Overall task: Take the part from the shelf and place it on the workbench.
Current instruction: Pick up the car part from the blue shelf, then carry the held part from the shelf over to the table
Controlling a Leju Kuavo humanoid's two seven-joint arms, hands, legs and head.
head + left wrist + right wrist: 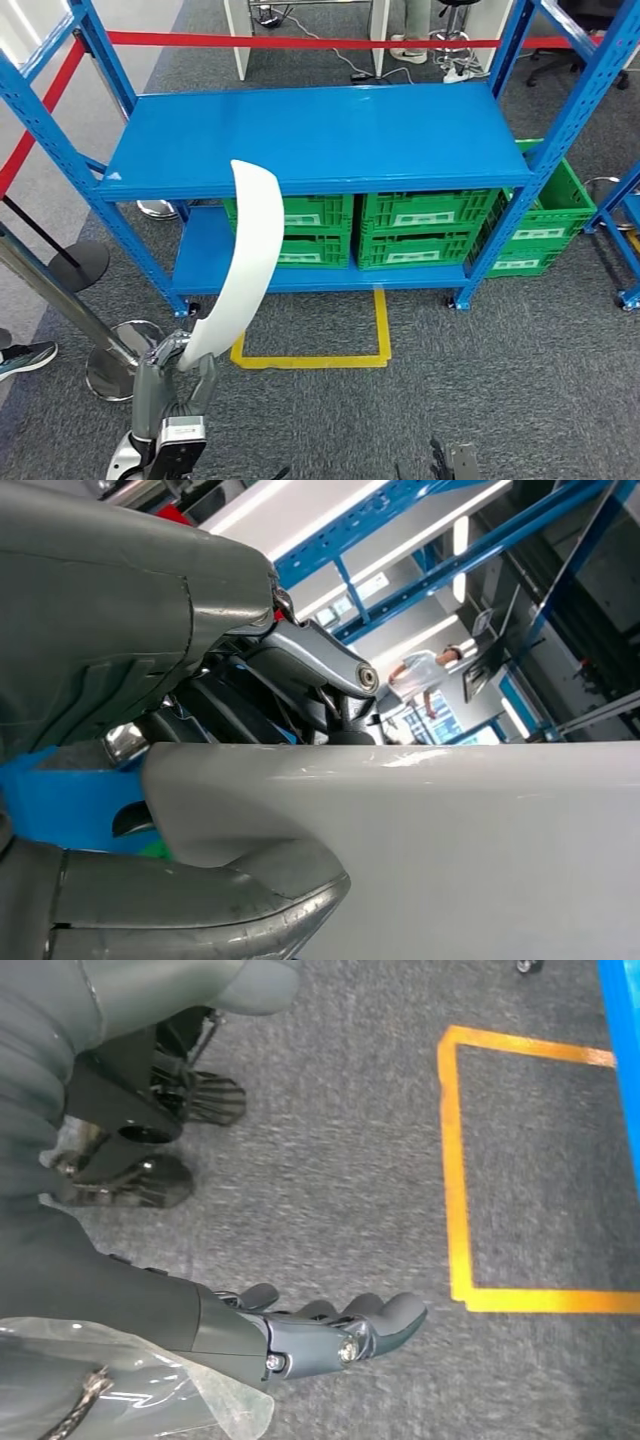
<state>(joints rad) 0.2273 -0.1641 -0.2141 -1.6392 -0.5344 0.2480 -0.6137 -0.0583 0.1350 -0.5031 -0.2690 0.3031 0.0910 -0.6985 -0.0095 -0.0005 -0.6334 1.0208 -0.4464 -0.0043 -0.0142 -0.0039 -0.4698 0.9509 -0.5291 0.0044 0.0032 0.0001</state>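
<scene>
Left hand holds the part clear of the shelf.

The left hand [172, 372] grips a long, curved white plastic part [243, 262], raised before the blue metal shelf [317, 135]; the right hand [332, 1335] hangs low, fingers extended, holding nothing.

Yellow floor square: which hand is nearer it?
Left, as far as the head view shows. The left hand holds the white part just beside the yellow floor square; the right hand hangs low, further back.
</scene>
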